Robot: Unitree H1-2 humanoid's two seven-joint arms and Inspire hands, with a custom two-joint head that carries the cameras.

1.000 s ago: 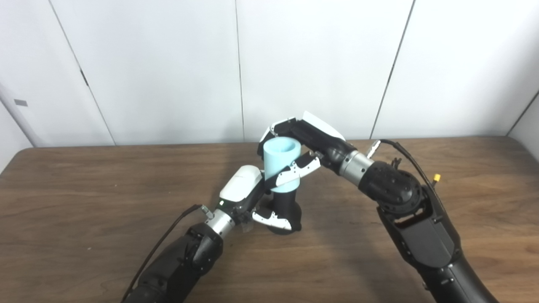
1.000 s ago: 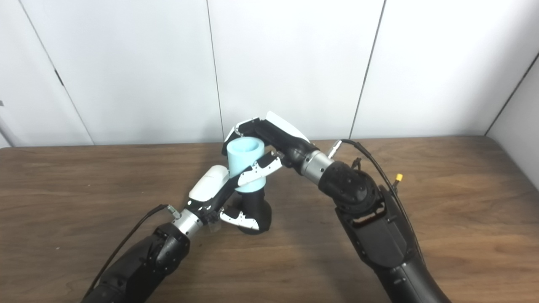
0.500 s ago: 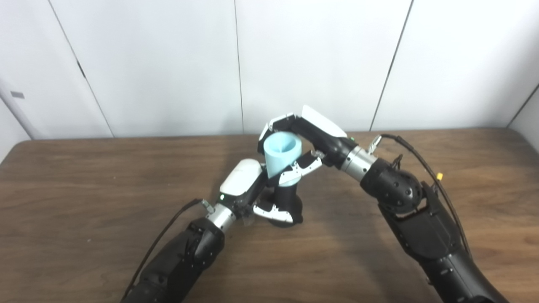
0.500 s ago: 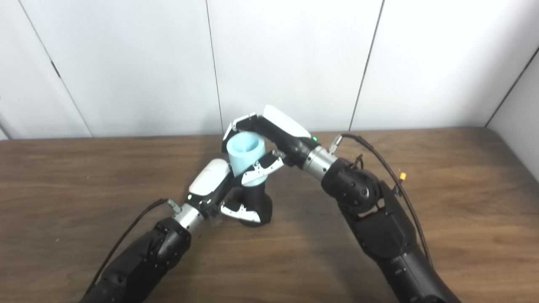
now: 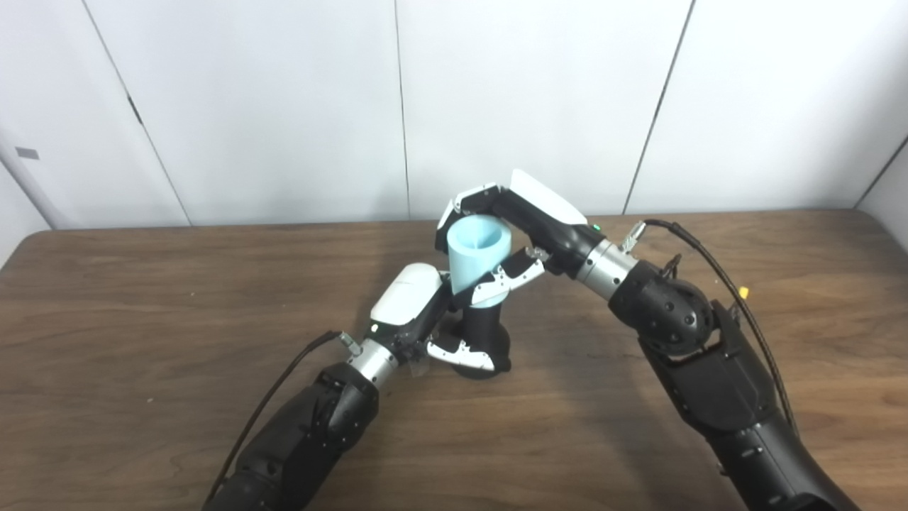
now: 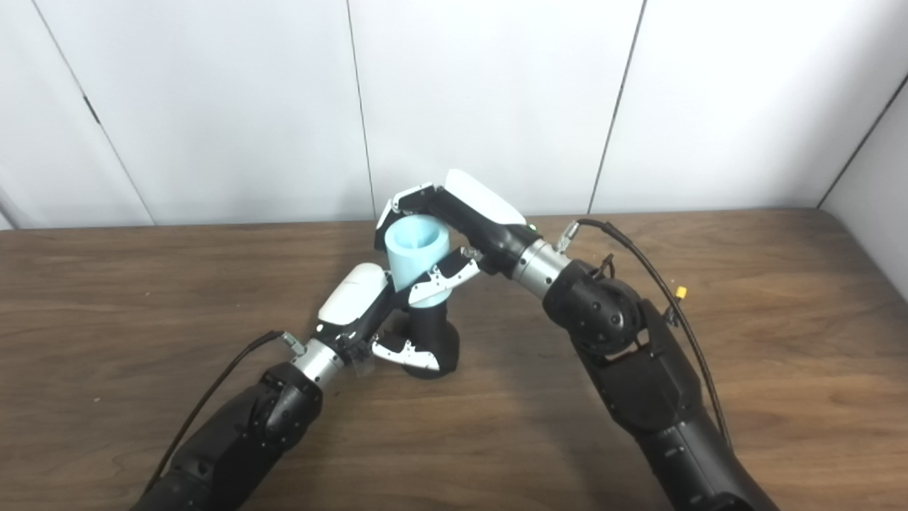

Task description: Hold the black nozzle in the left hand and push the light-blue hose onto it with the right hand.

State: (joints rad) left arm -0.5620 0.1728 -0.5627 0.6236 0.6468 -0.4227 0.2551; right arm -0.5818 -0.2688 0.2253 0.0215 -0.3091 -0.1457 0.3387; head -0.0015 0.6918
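Left hand [image 5: 418,319] closed round black nozzle [image 5: 484,344] on table [image 5: 142,298]; right hand [image 5: 521,227], from 2 o'clock, grips blue hose [image 5: 477,259], seated on nozzle top. Judgement: mostly done, final push remains.

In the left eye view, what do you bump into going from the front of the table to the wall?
Left hand → black nozzle → light-blue hose → right hand.
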